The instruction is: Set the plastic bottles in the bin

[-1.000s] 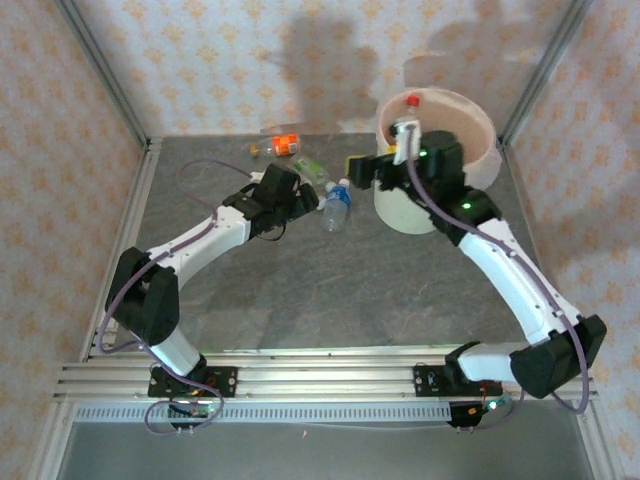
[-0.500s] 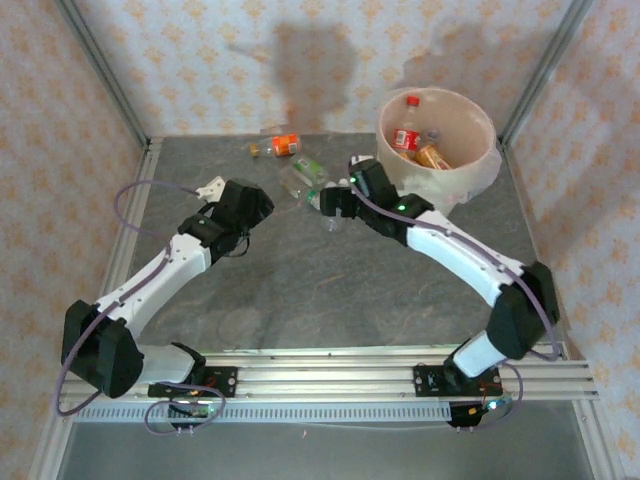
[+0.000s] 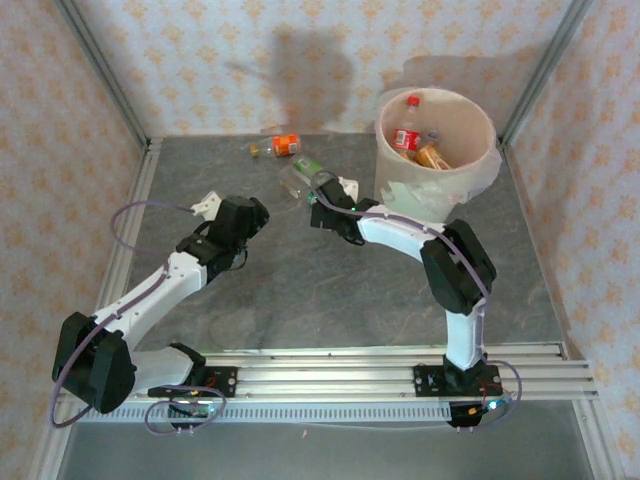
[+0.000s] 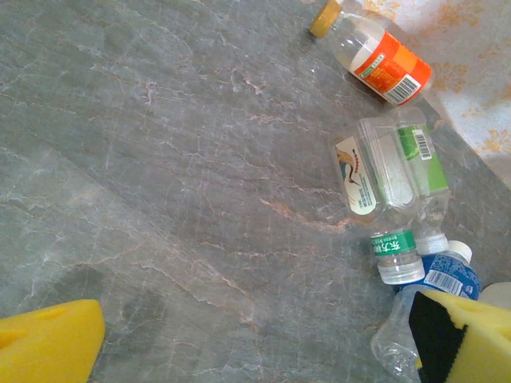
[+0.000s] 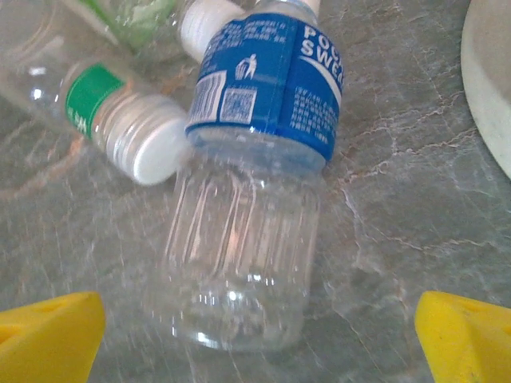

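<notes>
We see blue-label bottle (image 5: 239, 247): clear glossy ribbed plastic. Table (image 4: 144, 159): grey veined stone look, matt. Bin (image 3: 450, 195): smooth white plastic. Right pads (image 5: 48, 339): yellow, matt, foam-like.

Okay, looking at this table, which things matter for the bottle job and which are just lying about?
Belong to the job: bin; bottles already inside it; orange-label bottle; green-label bottles; blue-label bottle.

Just there: grey table; patterned walls; metal rail.
</notes>
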You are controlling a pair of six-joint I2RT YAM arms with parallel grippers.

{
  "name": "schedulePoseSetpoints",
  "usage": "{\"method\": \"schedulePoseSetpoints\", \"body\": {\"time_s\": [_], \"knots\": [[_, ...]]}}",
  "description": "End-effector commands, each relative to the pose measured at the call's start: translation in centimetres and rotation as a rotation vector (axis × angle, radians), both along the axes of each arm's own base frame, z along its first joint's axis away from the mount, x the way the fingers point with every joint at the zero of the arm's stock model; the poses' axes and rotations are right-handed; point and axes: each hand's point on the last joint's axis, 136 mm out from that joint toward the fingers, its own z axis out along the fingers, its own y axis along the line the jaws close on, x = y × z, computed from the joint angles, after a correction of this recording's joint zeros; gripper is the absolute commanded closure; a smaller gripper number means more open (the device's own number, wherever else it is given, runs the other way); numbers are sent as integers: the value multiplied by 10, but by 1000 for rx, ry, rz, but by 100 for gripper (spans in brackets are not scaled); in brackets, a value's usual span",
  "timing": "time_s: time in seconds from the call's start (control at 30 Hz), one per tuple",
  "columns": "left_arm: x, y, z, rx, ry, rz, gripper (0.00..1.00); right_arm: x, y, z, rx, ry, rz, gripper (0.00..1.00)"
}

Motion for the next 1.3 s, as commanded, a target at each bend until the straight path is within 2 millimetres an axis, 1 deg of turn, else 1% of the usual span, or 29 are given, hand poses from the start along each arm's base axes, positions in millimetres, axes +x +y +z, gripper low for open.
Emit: {"method": "schedulePoseSetpoints", "body": {"time_s": [0.0, 0.07, 0.13, 0.23, 0.3, 0.43, 0.47, 0.53, 0.57, 0.63, 0.7, 0.77, 0.87, 0.9, 1.03, 1.13, 1.2, 1.27], "knots": [[2, 13, 15, 40, -37, 40, 0, 25, 4, 3, 106, -39, -112, 2], [2, 13, 15, 35, -41, 40, 0, 33, 1, -3, 105, -46, -150, 3], [3, 14, 16, 29, -50, 44, 0, 42, 1, -7, 106, -57, -165, 7], [5, 15, 17, 33, -62, 44, 0, 48, 3, -18, 100, -42, -167, 9], [4, 16, 17, 39, -62, 47, 0, 47, 3, -27, 90, -31, -160, 13], [3, 17, 16, 55, -45, 47, 0, 43, -4, -39, 73, -22, -168, 20], [3, 17, 15, 62, -42, 38, 0, 40, -5, -41, 73, -21, -166, 24], [3, 16, 14, 70, -43, 23, 0, 37, -8, -41, 73, -25, -159, 30], [3, 16, 13, 72, -42, 21, 0, 35, -9, -39, 72, -32, -156, 33], [4, 15, 12, 71, -40, 17, 0, 33, -8, -30, 93, -65, -122, 41], [3, 15, 11, 65, -38, 21, 0, 30, -5, -15, 125, -108, -74, 48], [4, 16, 11, 60, -40, 31, 0, 26, -5, 2, 134, -141, -29, 52], [5, 14, 11, 52, -46, 31, 0, 16, -3, 33, 145, -187, 51, 52], [6, 13, 10, 49, -41, 29, 0, 12, 0, 44, 154, -205, 99, 51], [11, 7, 6, 34, -29, 11, 0, -9, 10, 100, 200, -279, 274, 51], [16, 0, 3, 8, -29, -5, 0, -31, 21, 147, 231, -363, 452, 52], [20, -5, 0, -12, -30, -13, 0, -44, 19, 183, 233, -437, 516, 51], [25, -12, 1, -34, -35, -43, 0, -49, 9, 212, 205, -492, 517, 51]]}}
